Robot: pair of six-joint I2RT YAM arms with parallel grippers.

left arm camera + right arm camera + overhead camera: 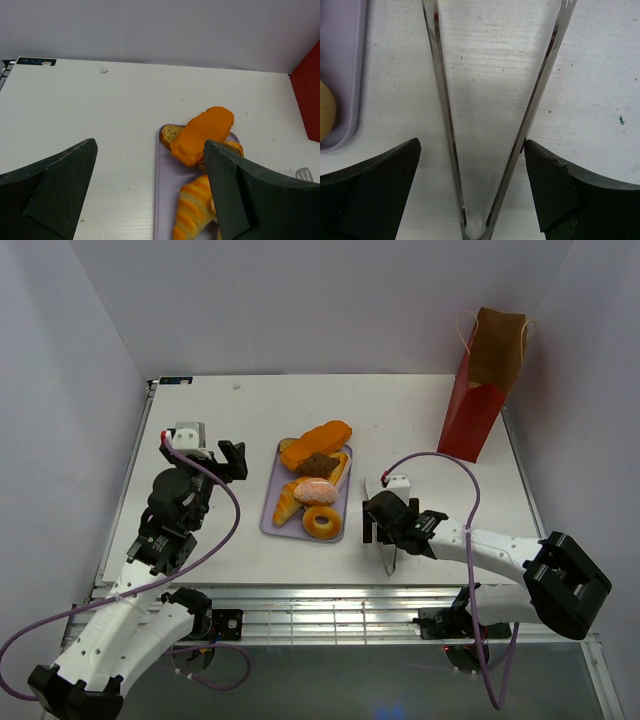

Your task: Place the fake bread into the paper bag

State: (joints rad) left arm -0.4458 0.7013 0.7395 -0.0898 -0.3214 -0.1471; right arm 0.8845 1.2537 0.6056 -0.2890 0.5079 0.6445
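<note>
Jaws spread apart on both arms: the left gripper (150, 145) hovers left of the lavender tray (268, 525), while the right gripper (472, 145) straddles metal tongs (442, 100) lying on the table (200, 410). The fake bread (312, 490) is piled on the tray. The paper bag (485, 390) stands upright at the far right, well apart from it.

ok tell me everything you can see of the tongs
Thin shiny metal tongs, two arms in a V, joined at the near end, spread apart, lying on the white table right of the tray. The open right gripper straddles them; its right finger looks to touch one arm.
</note>
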